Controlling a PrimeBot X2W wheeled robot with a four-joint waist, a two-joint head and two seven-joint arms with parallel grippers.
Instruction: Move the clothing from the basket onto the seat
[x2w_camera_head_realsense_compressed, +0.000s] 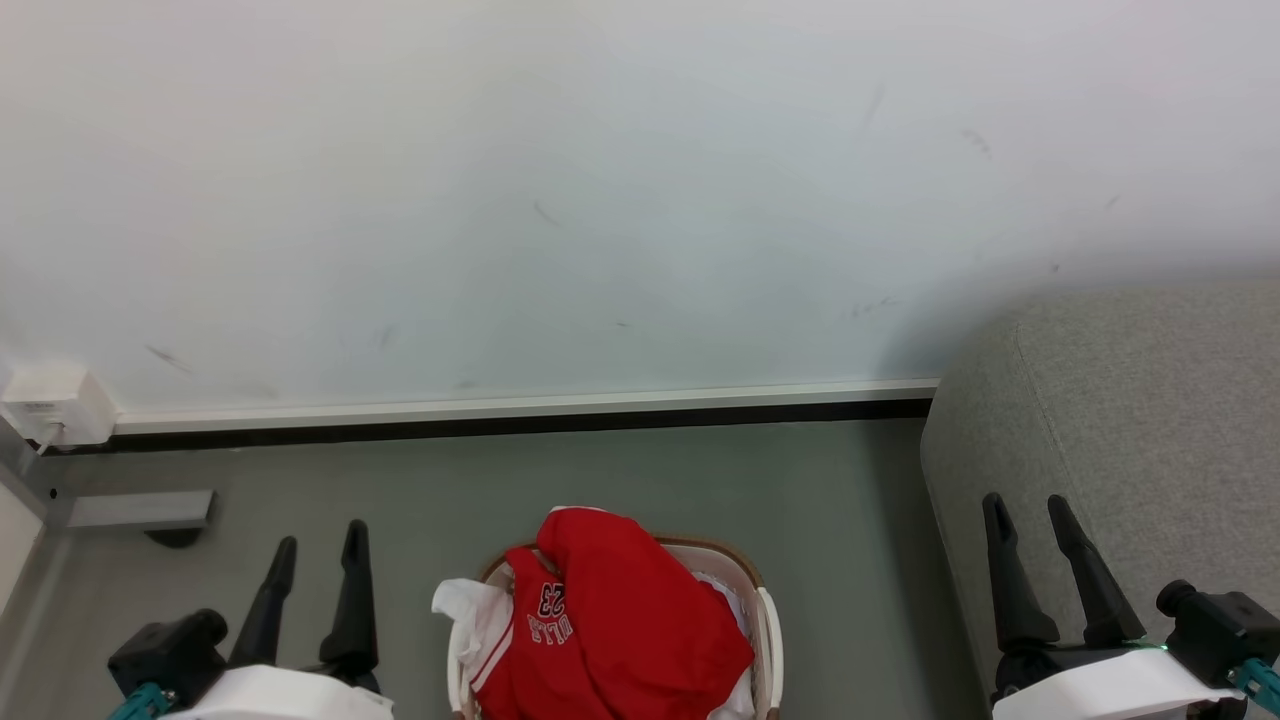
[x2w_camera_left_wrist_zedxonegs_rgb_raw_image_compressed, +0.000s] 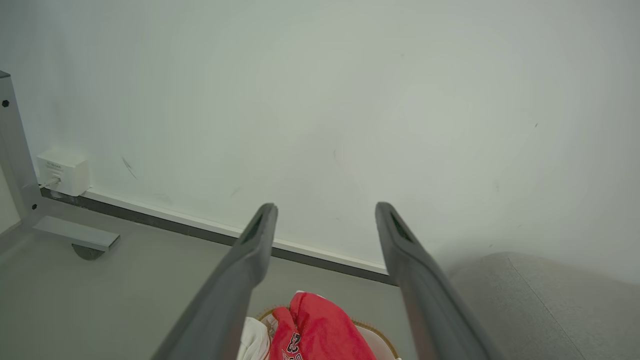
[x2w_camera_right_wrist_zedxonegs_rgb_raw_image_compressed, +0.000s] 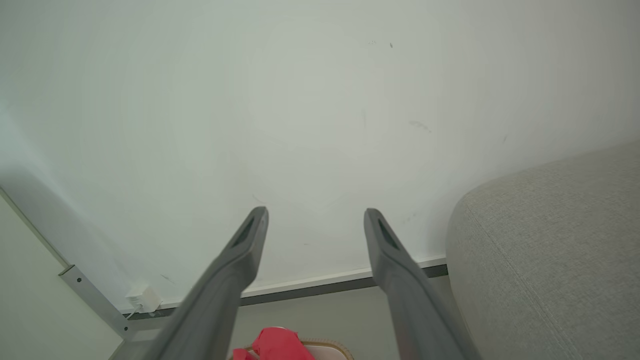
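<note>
Smooth grey-green floor (x2w_camera_head_realsense_compressed: 400, 480) runs to a dark skirting strip (x2w_camera_head_realsense_compressed: 500, 426) at the wall. The white basket (x2w_camera_head_realsense_compressed: 771, 620) stands on it at bottom centre. The grey seat (x2w_camera_head_realsense_compressed: 1130, 400) sits at right, near the basket but apart. Far left there's a flat metal foot bar (x2w_camera_head_realsense_compressed: 140, 509) with a dark pad (x2w_camera_head_realsense_compressed: 176, 538) under it, possibly a levelling foot.
</note>
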